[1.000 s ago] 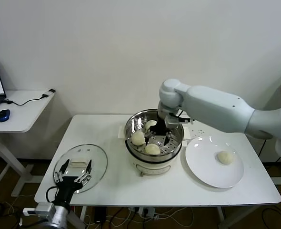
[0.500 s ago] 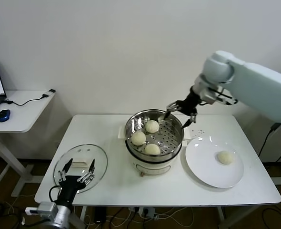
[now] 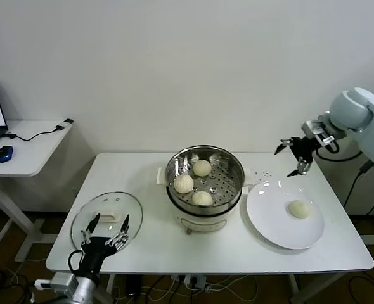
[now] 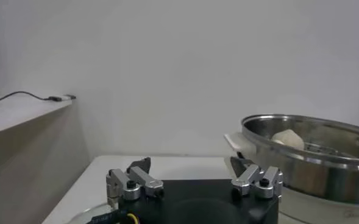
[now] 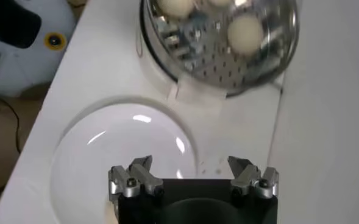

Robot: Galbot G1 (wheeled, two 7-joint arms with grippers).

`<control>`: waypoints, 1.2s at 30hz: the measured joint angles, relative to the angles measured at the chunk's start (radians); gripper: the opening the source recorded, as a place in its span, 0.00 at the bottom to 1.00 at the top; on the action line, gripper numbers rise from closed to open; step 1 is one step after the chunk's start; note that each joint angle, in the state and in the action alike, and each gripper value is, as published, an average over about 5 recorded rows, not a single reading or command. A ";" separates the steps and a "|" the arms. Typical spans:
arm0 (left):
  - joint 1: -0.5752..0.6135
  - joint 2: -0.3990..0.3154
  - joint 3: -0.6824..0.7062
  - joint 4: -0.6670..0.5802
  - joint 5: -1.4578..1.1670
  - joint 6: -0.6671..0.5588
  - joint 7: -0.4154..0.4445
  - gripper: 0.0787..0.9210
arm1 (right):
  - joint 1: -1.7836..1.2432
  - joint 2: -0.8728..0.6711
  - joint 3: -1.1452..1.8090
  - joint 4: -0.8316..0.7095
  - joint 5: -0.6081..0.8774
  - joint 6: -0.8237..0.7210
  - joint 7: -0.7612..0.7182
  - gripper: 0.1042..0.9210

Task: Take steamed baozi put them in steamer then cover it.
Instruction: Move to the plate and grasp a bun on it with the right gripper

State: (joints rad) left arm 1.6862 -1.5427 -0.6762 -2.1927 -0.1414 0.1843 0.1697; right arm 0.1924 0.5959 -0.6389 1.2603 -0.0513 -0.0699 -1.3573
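Note:
The steel steamer (image 3: 232,166) stands mid-table with three baozi (image 3: 201,168) in it. A fourth baozi (image 3: 298,208) lies on the white plate (image 3: 269,221) to its right. My right gripper (image 3: 293,156) hangs open and empty in the air over the plate's far edge. From its wrist I look down on the plate (image 5: 100,164) and steamer (image 5: 222,61), with the gripper (image 5: 191,167) wide apart. The glass cover (image 3: 128,209) lies at the table's front left. My left gripper (image 3: 104,232) waits open beside it. Its wrist view shows the open gripper (image 4: 191,173) and the steamer (image 4: 313,152).
The steamer sits on a white pot base (image 3: 199,223). A side desk (image 3: 28,149) with a laptop, a blue mouse (image 3: 4,152) and a cable stands to the left. A wall runs close behind the table.
My right gripper rose out of the steamer, leaving a third baozi in it, and swung right to above the plate's far edge. The left gripper barely shifted.

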 measured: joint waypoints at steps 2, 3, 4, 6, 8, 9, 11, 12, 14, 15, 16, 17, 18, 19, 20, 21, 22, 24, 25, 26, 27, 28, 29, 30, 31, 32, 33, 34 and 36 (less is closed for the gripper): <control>0.002 0.000 0.000 0.003 -0.004 -0.004 0.000 0.88 | -0.057 0.004 0.050 -0.015 -0.044 -0.026 -0.008 0.88; 0.004 0.000 0.000 0.005 -0.005 -0.006 -0.001 0.88 | -0.085 0.008 0.074 -0.023 -0.067 -0.034 -0.011 0.88; 0.005 0.000 0.000 0.008 -0.005 -0.008 -0.002 0.88 | -0.111 0.013 0.097 -0.033 -0.090 -0.040 -0.015 0.88; 0.009 0.000 0.001 0.014 -0.005 -0.011 -0.002 0.88 | -0.157 0.027 0.140 -0.054 -0.135 -0.045 -0.019 0.88; 0.012 -0.001 0.001 0.019 -0.005 -0.013 -0.002 0.88 | -0.199 0.045 0.179 -0.079 -0.180 -0.045 -0.020 0.88; 0.013 -0.001 0.001 0.021 -0.005 -0.014 -0.002 0.88 | -0.218 0.055 0.196 -0.093 -0.201 -0.044 -0.020 0.88; 0.015 -0.002 -0.001 0.024 -0.005 -0.014 -0.002 0.88 | -0.251 0.076 0.227 -0.123 -0.240 -0.039 -0.018 0.88; 0.015 -0.002 -0.002 0.026 -0.005 -0.015 -0.002 0.88 | -0.265 0.087 0.242 -0.140 -0.258 -0.036 -0.016 0.88; 0.016 -0.002 -0.004 0.031 -0.005 -0.015 -0.002 0.88 | -0.288 0.111 0.269 -0.175 -0.291 -0.026 -0.011 0.88; 0.015 -0.002 -0.005 0.033 -0.005 -0.016 -0.002 0.88 | -0.297 0.123 0.282 -0.193 -0.307 -0.020 -0.008 0.88; 0.015 -0.002 -0.006 0.036 -0.005 -0.015 -0.002 0.88 | -0.305 0.136 0.295 -0.212 -0.324 -0.012 -0.006 0.88; 0.014 -0.002 -0.007 0.038 -0.005 -0.015 -0.002 0.88 | -0.312 0.149 0.307 -0.231 -0.340 -0.003 -0.003 0.88; 0.014 -0.001 -0.007 0.041 -0.005 -0.015 -0.003 0.88 | -0.319 0.161 0.318 -0.250 -0.356 0.006 -0.001 0.88; 0.013 -0.001 -0.008 0.043 -0.005 -0.014 -0.003 0.88 | -0.325 0.173 0.328 -0.268 -0.371 0.016 0.001 0.88; 0.012 -0.001 -0.009 0.045 -0.005 -0.013 -0.003 0.88 | -0.332 0.184 0.337 -0.285 -0.386 0.025 0.003 0.88; 0.012 -0.001 -0.009 0.047 -0.005 -0.012 -0.003 0.88 | -0.337 0.195 0.345 -0.302 -0.400 0.035 0.003 0.88; 0.011 0.000 -0.010 0.049 -0.005 -0.011 -0.003 0.88 | -0.342 0.205 0.351 -0.317 -0.414 0.045 0.004 0.88; 0.010 0.002 -0.010 0.053 -0.006 -0.010 -0.003 0.88 | -0.349 0.222 0.365 -0.345 -0.441 0.063 0.005 0.88; 0.009 0.002 -0.010 0.056 -0.006 -0.010 -0.002 0.88 | -0.351 0.230 0.370 -0.358 -0.453 0.072 0.005 0.88; 0.008 0.003 -0.010 0.058 -0.006 -0.009 -0.002 0.88 | -0.353 0.238 0.376 -0.370 -0.465 0.079 0.005 0.88; 0.006 0.003 -0.010 0.059 -0.007 -0.009 -0.001 0.88 | -0.355 0.245 0.381 -0.381 -0.477 0.087 0.005 0.88; 0.005 0.003 -0.009 0.061 -0.007 -0.008 0.000 0.88 | -0.358 0.251 0.385 -0.391 -0.487 0.093 0.005 0.88; 0.003 0.003 -0.009 0.062 -0.007 -0.007 0.000 0.88 | -0.361 0.256 0.390 -0.401 -0.497 0.100 0.006 0.88; 0.002 0.003 -0.009 0.064 -0.007 -0.007 0.001 0.88 | -0.364 0.261 0.394 -0.411 -0.506 0.106 0.007 0.88; 0.001 0.003 -0.008 0.065 -0.007 -0.006 0.001 0.88 | -0.367 0.266 0.398 -0.419 -0.515 0.111 0.007 0.88; 0.001 0.003 -0.008 0.066 -0.007 -0.005 0.002 0.88 | -0.370 0.270 0.402 -0.428 -0.523 0.117 0.008 0.88; 0.000 0.003 -0.009 0.067 -0.007 -0.005 0.003 0.88 | -0.373 0.274 0.405 -0.436 -0.530 0.121 0.009 0.88; 0.000 0.003 -0.009 0.068 -0.006 -0.005 0.003 0.88 | -0.375 0.277 0.408 -0.444 -0.537 0.125 0.010 0.88; 0.000 0.003 -0.010 0.071 -0.007 -0.005 0.004 0.88 | -0.378 0.285 0.413 -0.459 -0.551 0.133 0.012 0.88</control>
State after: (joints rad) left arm 1.6861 -1.5399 -0.6865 -2.1221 -0.1480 0.1790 0.1737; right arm -0.1854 0.8805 -0.2263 0.8010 -0.6023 0.0634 -1.3449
